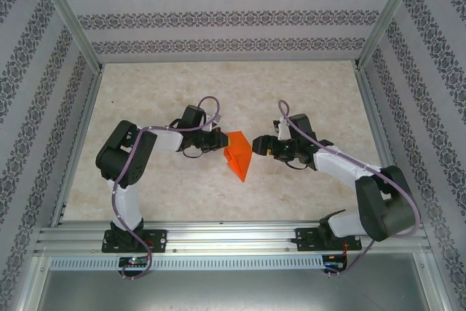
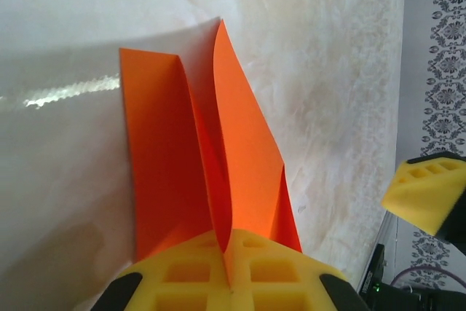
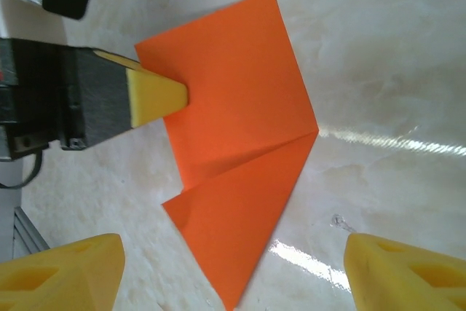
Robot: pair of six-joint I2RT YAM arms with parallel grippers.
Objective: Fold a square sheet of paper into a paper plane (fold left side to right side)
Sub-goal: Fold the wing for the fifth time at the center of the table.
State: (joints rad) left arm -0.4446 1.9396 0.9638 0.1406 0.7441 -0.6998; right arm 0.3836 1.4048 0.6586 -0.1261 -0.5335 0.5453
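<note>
The orange sheet of paper [image 1: 238, 154] lies mid-table, folded into a pointed shape whose tip faces the near edge. In the left wrist view the paper [image 2: 189, 158] has a raised centre crease. That crease runs into my left gripper [image 2: 231, 274], whose yellow pads are shut on it. From above, the left gripper [image 1: 218, 141] holds the paper's left side. The right wrist view shows the paper [image 3: 240, 129] with a diagonal fold line and the left gripper's yellow fingertip [image 3: 156, 96] on its edge. My right gripper [image 3: 237, 274] is open just right of the paper, not touching it, with its fingers [image 3: 73, 274] wide apart.
The table [image 1: 218, 92] is pale marble-patterned, with patterned walls and aluminium frame posts [image 1: 69, 16] around it. An aluminium rail [image 1: 233, 238] carrying both arm bases runs along the near edge. One right gripper fingertip [image 2: 426, 194] shows at the right of the left wrist view.
</note>
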